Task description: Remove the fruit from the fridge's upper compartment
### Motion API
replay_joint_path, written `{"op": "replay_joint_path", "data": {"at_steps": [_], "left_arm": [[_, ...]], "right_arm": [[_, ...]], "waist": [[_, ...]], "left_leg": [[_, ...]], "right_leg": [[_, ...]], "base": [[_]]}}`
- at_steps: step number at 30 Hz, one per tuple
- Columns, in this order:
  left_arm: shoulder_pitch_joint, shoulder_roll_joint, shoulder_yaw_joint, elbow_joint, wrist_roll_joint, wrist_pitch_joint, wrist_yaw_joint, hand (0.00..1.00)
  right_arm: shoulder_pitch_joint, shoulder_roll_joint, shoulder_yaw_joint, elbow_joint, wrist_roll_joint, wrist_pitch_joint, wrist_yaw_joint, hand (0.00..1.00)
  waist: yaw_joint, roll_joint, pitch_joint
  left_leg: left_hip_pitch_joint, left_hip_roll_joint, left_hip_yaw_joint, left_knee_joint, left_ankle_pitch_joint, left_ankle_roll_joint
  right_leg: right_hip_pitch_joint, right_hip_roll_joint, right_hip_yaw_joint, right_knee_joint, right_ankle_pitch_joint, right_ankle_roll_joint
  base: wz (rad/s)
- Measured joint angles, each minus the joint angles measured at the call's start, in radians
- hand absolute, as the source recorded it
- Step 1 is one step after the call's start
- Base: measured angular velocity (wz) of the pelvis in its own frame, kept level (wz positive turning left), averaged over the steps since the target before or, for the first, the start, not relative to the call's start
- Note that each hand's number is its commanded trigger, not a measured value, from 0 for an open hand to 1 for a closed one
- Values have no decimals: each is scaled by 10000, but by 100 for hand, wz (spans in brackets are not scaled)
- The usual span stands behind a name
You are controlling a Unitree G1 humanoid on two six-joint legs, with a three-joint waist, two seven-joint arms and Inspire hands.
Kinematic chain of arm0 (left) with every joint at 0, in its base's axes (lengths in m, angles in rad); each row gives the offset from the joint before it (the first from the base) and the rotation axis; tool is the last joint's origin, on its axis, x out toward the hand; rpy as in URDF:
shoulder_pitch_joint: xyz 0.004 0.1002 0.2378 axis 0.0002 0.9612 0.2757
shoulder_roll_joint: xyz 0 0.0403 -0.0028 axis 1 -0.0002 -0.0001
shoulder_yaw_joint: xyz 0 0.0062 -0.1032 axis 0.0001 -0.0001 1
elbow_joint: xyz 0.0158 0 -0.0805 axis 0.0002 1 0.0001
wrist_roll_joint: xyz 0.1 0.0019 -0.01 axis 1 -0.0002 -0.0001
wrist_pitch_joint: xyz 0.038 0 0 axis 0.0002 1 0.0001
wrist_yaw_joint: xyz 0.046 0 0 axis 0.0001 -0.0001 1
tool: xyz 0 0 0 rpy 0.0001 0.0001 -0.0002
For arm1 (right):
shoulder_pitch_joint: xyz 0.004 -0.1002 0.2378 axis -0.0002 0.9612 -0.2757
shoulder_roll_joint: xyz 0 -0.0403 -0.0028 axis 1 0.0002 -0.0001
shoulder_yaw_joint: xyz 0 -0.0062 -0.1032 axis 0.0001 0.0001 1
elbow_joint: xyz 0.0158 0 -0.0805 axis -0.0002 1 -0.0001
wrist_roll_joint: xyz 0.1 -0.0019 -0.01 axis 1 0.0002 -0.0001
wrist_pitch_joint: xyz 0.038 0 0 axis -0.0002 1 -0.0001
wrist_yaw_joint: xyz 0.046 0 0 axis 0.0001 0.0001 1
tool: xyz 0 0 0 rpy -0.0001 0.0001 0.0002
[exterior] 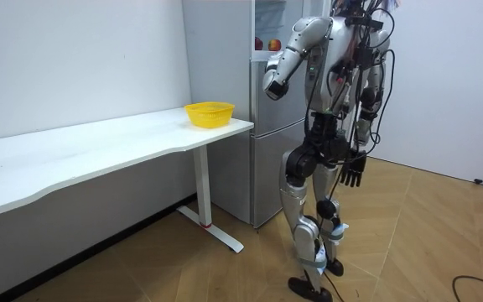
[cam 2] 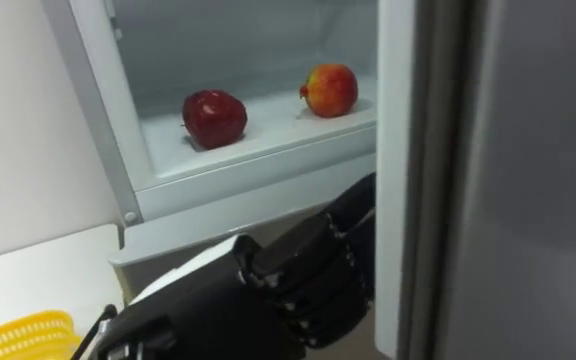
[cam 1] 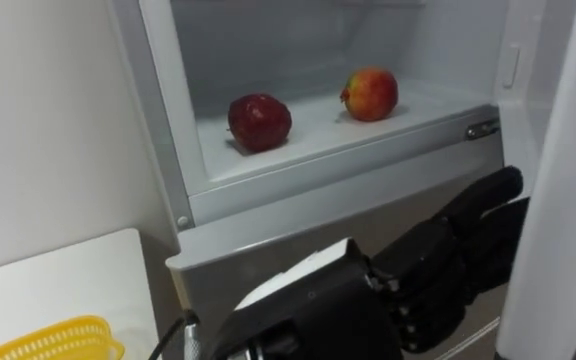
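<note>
Two apples lie on the white shelf (cam 1: pixel 318 135) of the open upper fridge: a dark red apple (cam 1: pixel 260 122) on the left and a red-and-yellow apple (cam 1: pixel 370 94) to its right. My left hand (cam 1: pixel 438 260) is raised in front of the fridge, just below the shelf's front edge. Its fingers are relaxed and point up to the right, holding nothing. It is a short way under the apples and touches neither. In the room view my right hand (exterior: pixel 352 170) hangs open by my thigh. I stand upright facing the fridge.
The open fridge door (cam 2: pixel 468 180) stands close on my right. A white table (cam 1: pixel 58 280) runs along the wall to my left, with a yellow basket (cam 1: pixel 58 340) at its near end beside the fridge.
</note>
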State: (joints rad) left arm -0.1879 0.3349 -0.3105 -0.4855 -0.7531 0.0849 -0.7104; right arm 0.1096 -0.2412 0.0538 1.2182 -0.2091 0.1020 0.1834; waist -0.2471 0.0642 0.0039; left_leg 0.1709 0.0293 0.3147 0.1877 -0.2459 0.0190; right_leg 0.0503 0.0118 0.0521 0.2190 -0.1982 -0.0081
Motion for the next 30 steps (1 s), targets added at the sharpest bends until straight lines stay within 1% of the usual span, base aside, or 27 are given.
{"op": "replay_joint_path", "data": {"at_steps": [3,5,7,9,11,12,13,15,17,19,22,24,26,29,30], "left_arm": [[-58,-7,-176,153,1,5,62,0],[-142,-5,-178,192,35,3,93,0],[-601,-2,-268,512,38,-1,100,0],[-804,-13,-278,642,39,-2,134,0],[-916,-12,-279,651,39,-1,235,0],[-970,-4,-303,653,39,2,265,0],[-1030,6,-361,653,38,4,294,0],[-1117,19,-428,654,38,15,318,0],[-1298,-24,-476,653,40,116,323,0],[-1610,-3,-483,660,48,330,321,0],[-1913,-19,-508,680,133,463,324,0],[-2205,-27,-640,786,192,465,418,0],[-2292,-50,-745,831,190,464,587,0],[-2648,-137,-904,1053,190,466,724,0],[-2856,-174,-990,1207,190,466,772,0]], "right_arm": [[21,-11,-59,5,118,3,4,0],[64,-22,-92,36,145,-19,-5,0],[103,-36,-92,268,146,-101,-13,0],[110,-75,-113,349,144,-141,-14,0],[233,-97,-291,336,144,-141,-12,0],[300,-124,-389,329,152,-141,-12,0],[328,-164,-390,333,174,-130,-14,0],[336,-204,-395,327,238,-129,-22,0],[324,-217,-400,328,294,-131,-72,0],[288,-217,-485,328,335,-137,-75,0],[281,-214,-563,325,459,-136,-106,0],[301,-215,-564,320,517,-130,-193,0],[308,-212,-560,304,509,-128,-251,0],[272,-214,-563,263,449,-52,-275,0],[261,-215,-565,265,451,6,-276,0]], "waist": [[-194,69,6],[-250,123,20],[-296,158,29],[-352,198,40],[-488,210,33],[-541,218,30],[-569,228,27],[-639,231,26],[-724,233,25],[-759,254,11],[-792,289,-10],[-794,294,-8],[-826,314,-13],[-1049,342,2],[-1089,356,9]], "left_leg": [[-4,-23,8,-2,0,0],[35,-12,118,-1,0,0],[59,34,139,-6,0,-1],[50,43,155,-9,-1,-1],[55,54,191,-11,-1,-1],[64,68,280,-12,-1,-2],[62,89,399,-8,-2,-3],[61,99,424,-6,-2,-4],[62,105,427,6,-3,-4],[63,112,426,7,-2,-4],[-21,128,422,14,-2,-4],[-36,133,435,11,-2,-4],[-20,139,461,13,-2,-4],[-24,144,471,9,-2,-4],[-20,143,502,7,-2,-4]], "right_leg": [[-4,20,76,-19,10,13],[-2,52,160,-31,39,12],[22,69,230,-62,77,8],[17,83,271,-105,117,7],[35,93,274,-133,133,3],[28,103,286,-135,140,-5],[6,113,291,-140,153,-15],[-6,126,321,-151,160,-22],[-18,142,356,-155,160,-23],[-34,160,388,-160,162,-27],[-156,179,426,-153,174,-46],[-169,201,493,-145,190,-54],[-166,230,581,-153,194,-58],[-165,237,639,-157,194,-58],[-172,249,694,-159,194,-58]], "base": [[-3],[-11],[-8],[-7],[-4],[-12],[-13],[-9],[-5],[-5],[-6],[-3],[-10],[-2],[-13]]}}
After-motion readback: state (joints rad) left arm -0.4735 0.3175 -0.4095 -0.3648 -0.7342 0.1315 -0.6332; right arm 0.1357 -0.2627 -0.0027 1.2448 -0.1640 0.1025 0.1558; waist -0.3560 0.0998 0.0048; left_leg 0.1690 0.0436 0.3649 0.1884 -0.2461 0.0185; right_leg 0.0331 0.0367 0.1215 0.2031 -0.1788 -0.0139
